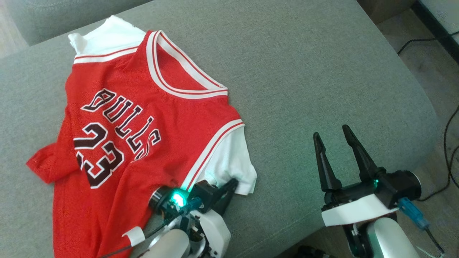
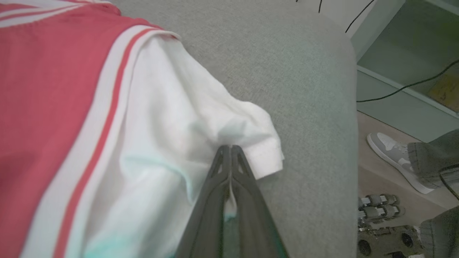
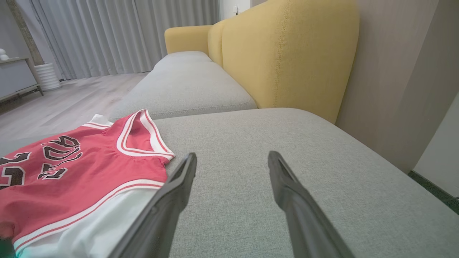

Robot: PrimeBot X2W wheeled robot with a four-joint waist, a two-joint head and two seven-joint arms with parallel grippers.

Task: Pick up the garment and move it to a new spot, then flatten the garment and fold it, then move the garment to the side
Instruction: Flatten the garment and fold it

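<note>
Seen from the head camera, on the left part of the grey sofa cushion: one red-and-white Bulls number 23 jersey, print facing up, collar toward the far edge, lower part running out of the bottom of the view. At its near right corner, on the white sleeve, the left gripper, pressed together. Further right, well apart from the cloth and over bare cushion, the right gripper, spread wide and holding nothing. At the far right, on the floor, black cables. Made plain from the left wrist, where the head camera leaves it half hidden: both dark fingers pinching a fold of that sleeve just beside its cuff, fabric bunched at the tips. Beyond the cushion's edge, to the right, a grey-and-white shoe on pale floor. Added from the right wrist: jersey off to the left of the spread fingers, not touching them; a yellow backrest behind the seat; a second grey cushion further along; grey curtains at the back. Counted: one jersey, two white sleeves, two grippers, two seat cushions, one shoe.
</note>
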